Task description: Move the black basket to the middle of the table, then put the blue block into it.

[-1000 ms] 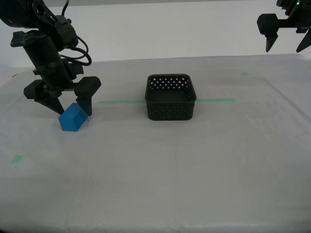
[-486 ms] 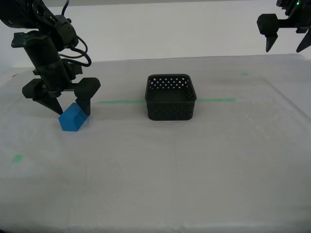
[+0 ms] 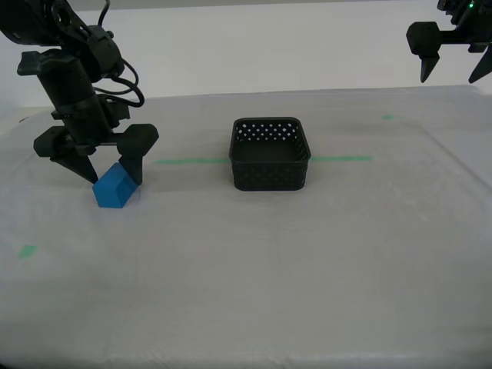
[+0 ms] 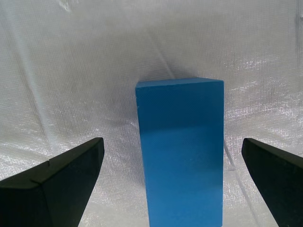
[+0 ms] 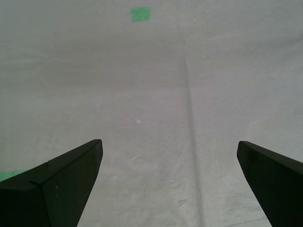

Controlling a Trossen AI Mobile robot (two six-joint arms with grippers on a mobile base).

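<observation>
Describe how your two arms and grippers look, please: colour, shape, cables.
Both are matte black. My second gripper has two broad fingers tapering to points, and black cables loop beside its wrist. My first gripper has the same pointed black fingers; a small green light glows above it.

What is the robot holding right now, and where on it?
Nothing. My second gripper stands open astride the blue block, not clamped; my first gripper hangs open and empty.

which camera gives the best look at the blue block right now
The second wrist view: the blue block fills the middle of the picture, between my second gripper's open fingers, not touching either. The exterior view shows it small at its left on the table, partly hidden by a finger. The first wrist view shows only cloth.
</observation>
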